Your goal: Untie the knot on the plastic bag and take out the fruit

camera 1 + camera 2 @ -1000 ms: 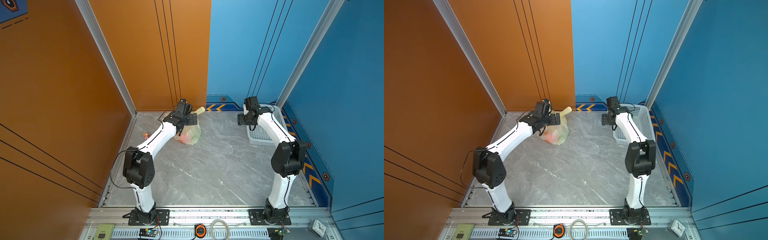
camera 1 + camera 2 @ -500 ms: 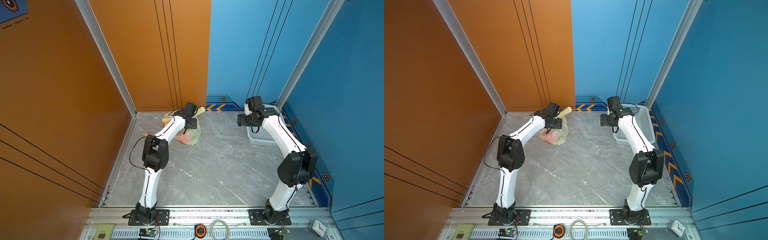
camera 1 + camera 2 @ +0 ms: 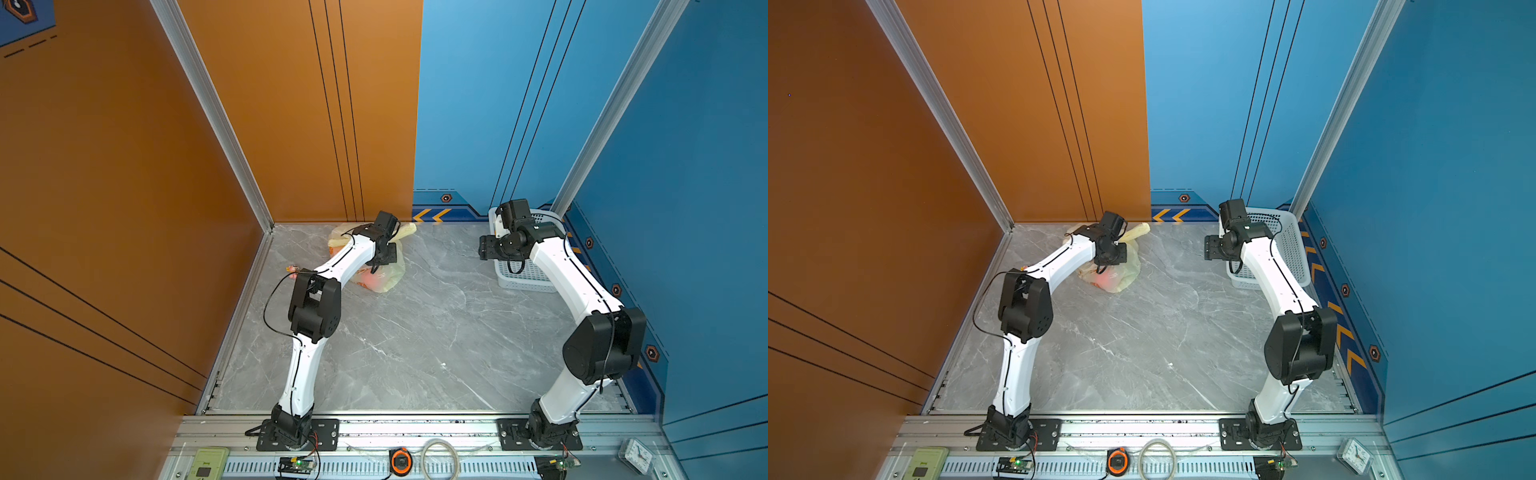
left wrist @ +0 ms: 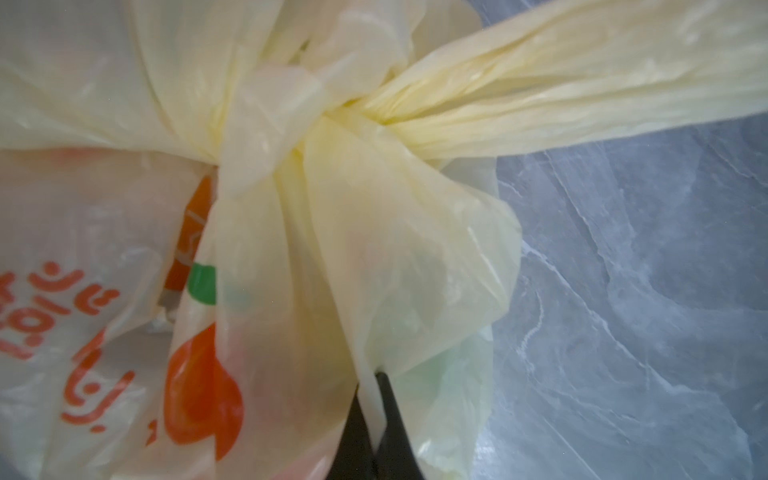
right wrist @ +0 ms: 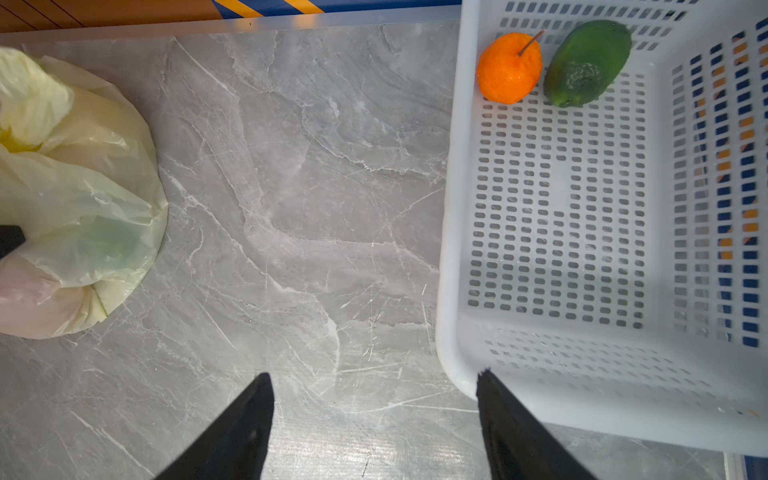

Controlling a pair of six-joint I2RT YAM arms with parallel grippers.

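Observation:
The pale yellow plastic bag [image 3: 384, 276] [image 3: 1121, 276] lies near the back wall, still tied. In the left wrist view its knot [image 4: 291, 112] sits above my left gripper [image 4: 372, 384], which is shut on a thin fold of the bag [image 4: 374, 270] below the knot. One long handle strip [image 4: 582, 91] sticks out sideways. Fruit shows inside only as red [image 3: 370, 282] and green [image 5: 112, 245] blurs. My right gripper [image 5: 374, 380] [image 3: 486, 249] hangs open over bare floor between the bag [image 5: 83, 187] and the basket.
A white perforated basket [image 5: 457, 208] [image 3: 523, 280] stands at the back right with an orange fruit [image 5: 509, 68] and a green avocado-like fruit [image 5: 586, 62] inside. A tiny pink figure [image 3: 293, 269] lies by the left wall. Walls close in behind the bag.
My left gripper has shut on the bag's fold. The left arm's elbow has swung forward and down. The right arm's elbow has shifted back a little.

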